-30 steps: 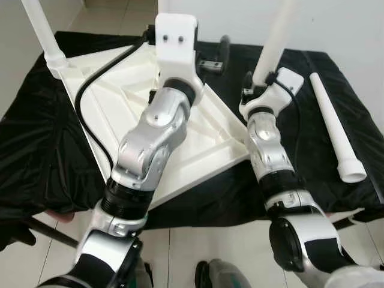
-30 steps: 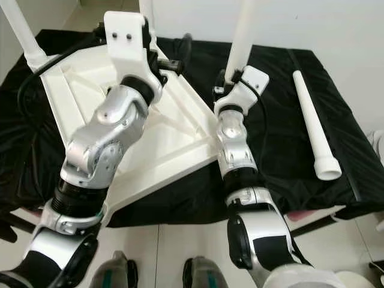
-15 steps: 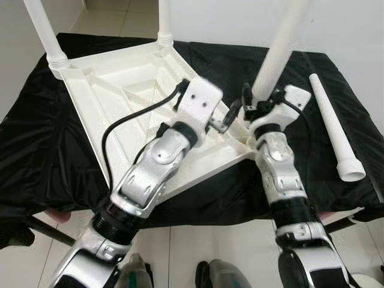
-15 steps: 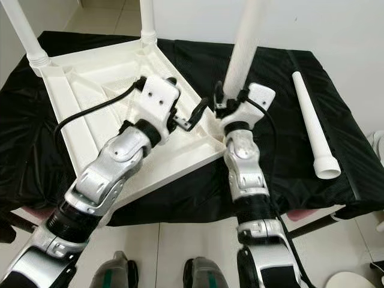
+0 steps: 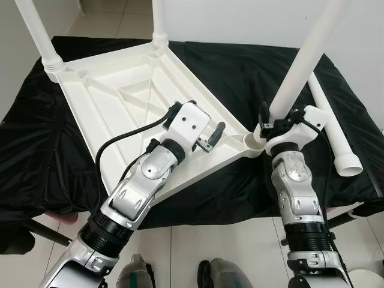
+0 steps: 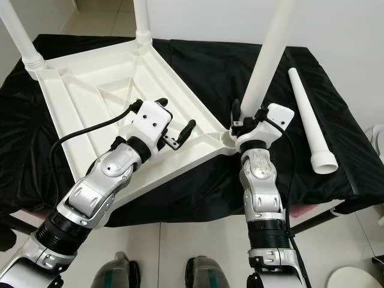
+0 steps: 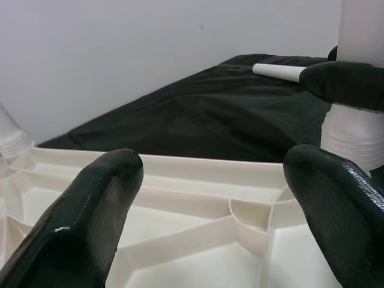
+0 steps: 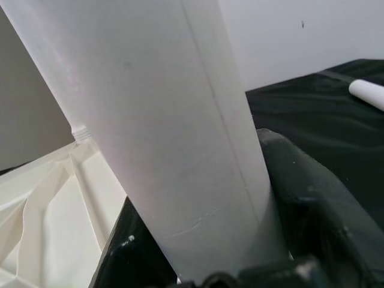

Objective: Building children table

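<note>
**Third leg going into near corner**

R gripper [image 5: 268, 123] is clenched round the base of the white table leg [image 5: 303, 57], w/ the leg's foot sitting right at the corner socket [image 5: 252, 141] of the upturned white tabletop [image 5: 135, 102]. The leg stands tilted, leaning away to the robot's right, so it's prob not fully seated yet. L gripper [image 5: 211, 137] is released, fingers [image 7: 90, 222] spread, holding nothing, hovering just above the tabletop rim near that same corner.

Change vs a second ago: L arm has come down from high over the tabletop's far side to low beside the socket; R gripper and leg have shifted towards the near corner. Reads as L arm getting ready to steady the top while R presses the leg in.

Two legs [image 5: 36, 30] already stand in the far corners. Fourth leg, the loose leg [image 6: 309, 123], lies on the black cloth [image 5: 240, 66], well apart to the right.

Hard to tell: the socket joint itself is masked by R gripper; all upright legs are cut off at the frame top.
</note>
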Robot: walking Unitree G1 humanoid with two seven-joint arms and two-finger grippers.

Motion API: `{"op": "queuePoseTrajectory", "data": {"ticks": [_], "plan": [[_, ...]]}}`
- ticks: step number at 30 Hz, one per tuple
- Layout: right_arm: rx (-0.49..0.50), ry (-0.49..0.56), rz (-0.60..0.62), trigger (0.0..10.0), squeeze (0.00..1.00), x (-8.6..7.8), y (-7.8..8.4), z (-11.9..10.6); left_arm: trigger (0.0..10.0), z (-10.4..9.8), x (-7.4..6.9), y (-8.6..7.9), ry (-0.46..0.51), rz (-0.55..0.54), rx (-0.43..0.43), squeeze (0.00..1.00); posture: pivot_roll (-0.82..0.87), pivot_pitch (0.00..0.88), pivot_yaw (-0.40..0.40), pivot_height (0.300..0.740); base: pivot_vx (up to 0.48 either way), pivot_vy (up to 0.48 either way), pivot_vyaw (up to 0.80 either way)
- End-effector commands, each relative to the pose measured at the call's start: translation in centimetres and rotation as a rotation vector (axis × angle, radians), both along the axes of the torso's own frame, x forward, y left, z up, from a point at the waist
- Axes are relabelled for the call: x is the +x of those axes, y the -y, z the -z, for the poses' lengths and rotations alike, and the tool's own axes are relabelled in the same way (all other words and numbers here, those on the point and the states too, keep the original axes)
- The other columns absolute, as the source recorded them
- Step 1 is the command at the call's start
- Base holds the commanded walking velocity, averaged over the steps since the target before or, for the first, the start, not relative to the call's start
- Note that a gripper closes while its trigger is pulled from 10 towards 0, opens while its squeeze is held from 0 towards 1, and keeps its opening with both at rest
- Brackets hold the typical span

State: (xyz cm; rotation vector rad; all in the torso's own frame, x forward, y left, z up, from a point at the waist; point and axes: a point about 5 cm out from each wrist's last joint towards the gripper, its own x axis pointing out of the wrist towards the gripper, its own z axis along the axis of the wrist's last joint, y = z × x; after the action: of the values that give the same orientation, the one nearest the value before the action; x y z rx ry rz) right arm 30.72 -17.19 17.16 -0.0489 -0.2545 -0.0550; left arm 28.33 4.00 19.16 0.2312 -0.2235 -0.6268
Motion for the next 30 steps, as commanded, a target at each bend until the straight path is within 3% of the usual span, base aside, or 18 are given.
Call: {"op": "queuePoseTrajectory", "data": {"ticks": [1, 15, 30], "plan": [[-0.002, 0.003, -0.014, 10.0, 0.00, -0.1, -0.1, -0.3, 10.0, 0.2, -0.9, 0.8, -0.017, 0.155, 0.030, 0.00, -0.12, 0.060, -0.004, 0.740, 0.000, 0.000, 0.00], [0.009, -0.028, -0.050, 10.0, 0.00, 1.1, -1.2, -0.1, 10.0, 2.4, -2.1, 1.9, -0.133, 0.263, 0.164, 0.00, -0.10, 0.055, -0.018, 0.740, 0.000, 0.000, 0.00], [-0.002, -0.121, -0.070, 10.0, 0.00, 0.9, -1.3, 2.2, 10.0, 2.9, -2.2, 2.2, -0.174, 0.266, 0.191, 0.00, -0.10, 0.057, -0.023, 0.740, 0.000, 0.000, 0.00]]}}
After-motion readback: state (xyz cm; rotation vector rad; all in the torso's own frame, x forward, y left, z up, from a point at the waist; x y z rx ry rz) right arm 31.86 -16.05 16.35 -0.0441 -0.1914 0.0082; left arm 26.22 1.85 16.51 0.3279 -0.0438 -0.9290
